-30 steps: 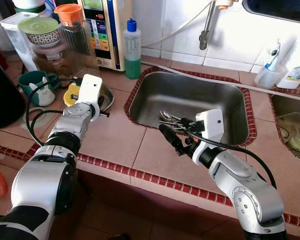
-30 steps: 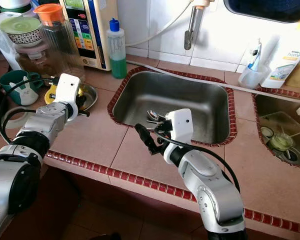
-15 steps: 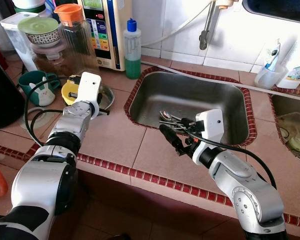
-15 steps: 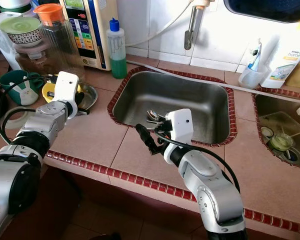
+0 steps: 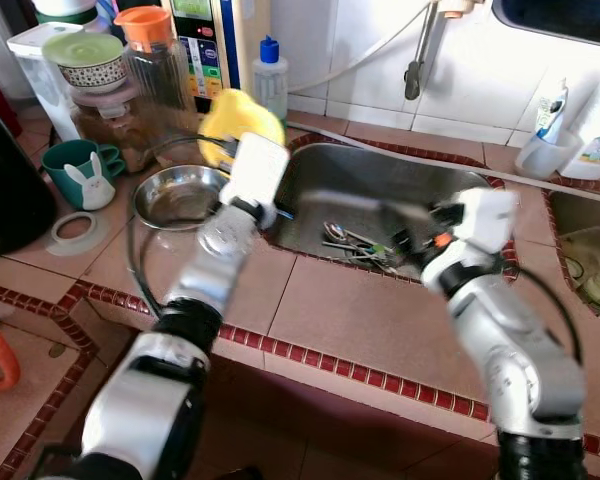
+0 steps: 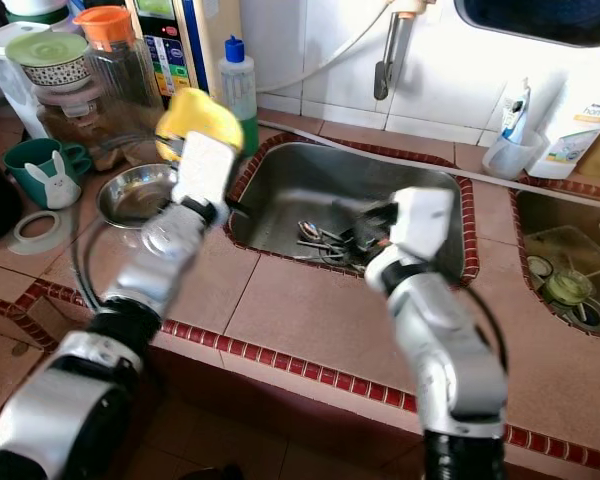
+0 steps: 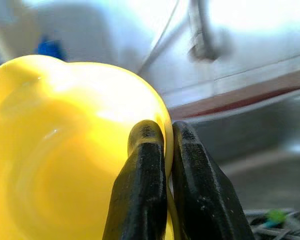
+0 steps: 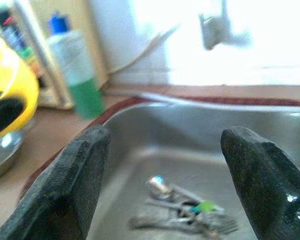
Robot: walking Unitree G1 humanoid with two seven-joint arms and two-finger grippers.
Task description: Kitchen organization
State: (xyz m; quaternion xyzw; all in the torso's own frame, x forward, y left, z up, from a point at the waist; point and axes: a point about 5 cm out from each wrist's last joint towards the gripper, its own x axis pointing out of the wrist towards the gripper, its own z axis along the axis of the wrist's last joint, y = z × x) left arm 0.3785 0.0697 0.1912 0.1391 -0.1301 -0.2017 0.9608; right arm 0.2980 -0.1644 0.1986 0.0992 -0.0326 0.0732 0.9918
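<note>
- Left claw (image 7: 166,150): fingers pressed together on the rim of a yellow bowl (image 5: 238,117), held in the air above the bench (image 5: 330,320) at the sink's (image 5: 380,195) left rim.
- Right claw (image 8: 162,175): fingers spread wide with nothing between them, hovering over the sink and aimed into the basin.
- Cutlery (image 5: 355,245): a loose heap of spoons and forks on the sink floor, near its front wall.
- Steel bowl (image 5: 175,195): stands on the bench left of the sink, below the raised yellow bowl.
- Green mug (image 5: 75,170): near the bench's left edge, beside the steel bowl.
- Soap bottle (image 5: 269,75): upright at the back of the bench, by the sink's rear left corner.
- Motion blur softens both arms in the head views.
</note>
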